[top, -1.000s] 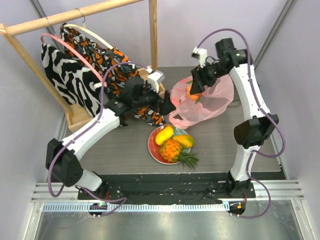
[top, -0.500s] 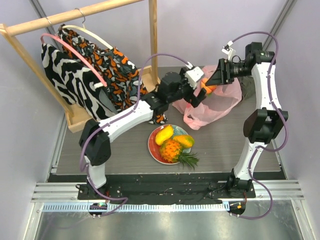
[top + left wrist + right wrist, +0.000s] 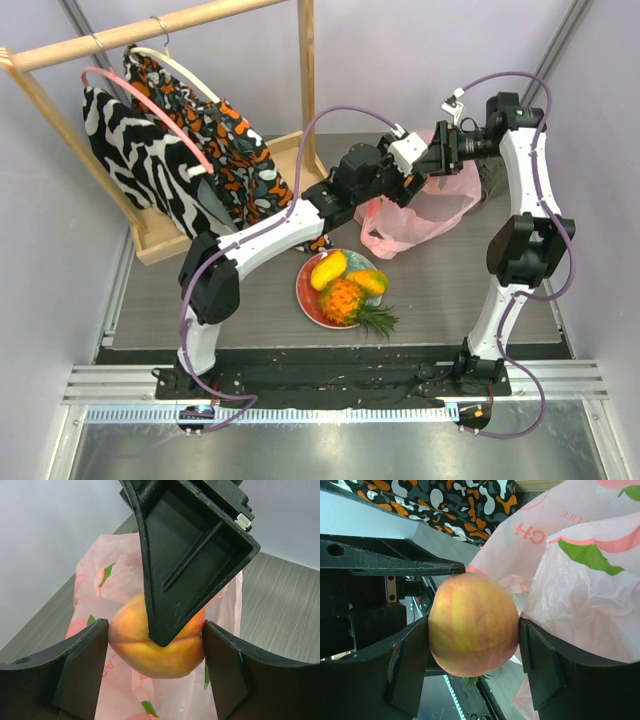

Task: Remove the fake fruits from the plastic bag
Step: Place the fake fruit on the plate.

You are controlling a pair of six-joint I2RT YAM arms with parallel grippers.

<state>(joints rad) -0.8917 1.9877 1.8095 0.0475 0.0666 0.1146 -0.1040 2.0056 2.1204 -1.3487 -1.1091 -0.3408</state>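
Note:
A peach-coloured fake fruit (image 3: 472,625) is held in the air above the pink plastic bag (image 3: 430,205). My right gripper (image 3: 432,158) is shut on it, with a pad on each side in the right wrist view (image 3: 473,625). My left gripper (image 3: 412,172) meets it from the left. In the left wrist view (image 3: 156,625) its two fingers sit against both sides of the fruit (image 3: 160,660), and a right finger (image 3: 185,555) lies across the top. The bag hangs behind (image 3: 100,580). In the top view the fruit is hidden between the grippers.
A round plate (image 3: 306,296) near the front holds a yellow mango (image 3: 328,268), an orange pineapple (image 3: 345,298) and an orange piece (image 3: 370,280). A wooden clothes rack (image 3: 150,235) with patterned garments (image 3: 170,150) fills the back left.
My left arm has swung right and up from the garments to the right gripper, and its fingers now flank the fruit. The right gripper lifted the fruit out of the bag, then turned and moved a little to the right.

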